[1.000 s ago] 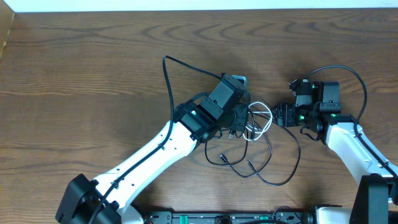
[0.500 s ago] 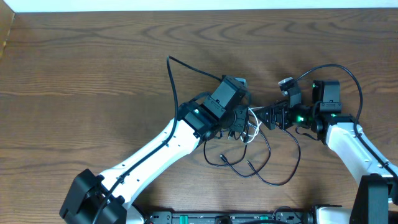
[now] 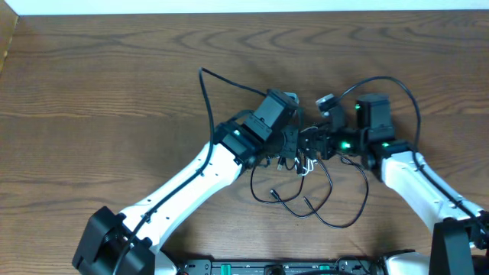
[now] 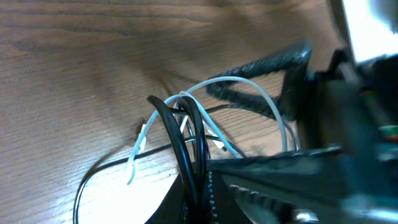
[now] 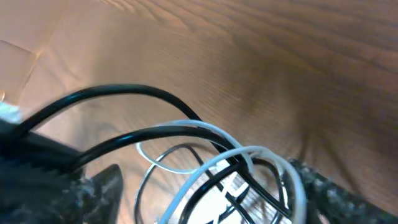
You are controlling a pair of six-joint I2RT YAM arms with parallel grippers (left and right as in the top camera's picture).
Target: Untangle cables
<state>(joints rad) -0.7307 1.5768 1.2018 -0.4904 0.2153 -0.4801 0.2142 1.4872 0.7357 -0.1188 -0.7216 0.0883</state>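
Observation:
The cables lie in a tangle at the table's middle. Thin black cables (image 3: 336, 218) loop toward the front. A short white cable (image 3: 308, 166) coils inside the knot. My left gripper (image 3: 293, 147) is shut on the black cables (image 4: 180, 134), which run straight into its jaws (image 4: 196, 193), with the white cable (image 4: 249, 84) arching just beyond. My right gripper (image 3: 312, 141) faces it from the right and is open. Its fingers (image 5: 93, 186) straddle the white loop (image 5: 205, 130) and the black strands (image 5: 124, 93).
The brown wooden table (image 3: 99, 92) ends in a white strip (image 3: 244, 6) at the back. A thicker black wire (image 3: 397, 82) arcs over the right arm's wrist. Both arms meet over the tangle, close together.
My right gripper has moved left into the tangle, up against the left gripper, and now straddles the cable loops. The left gripper has kept its grip and barely shifted.

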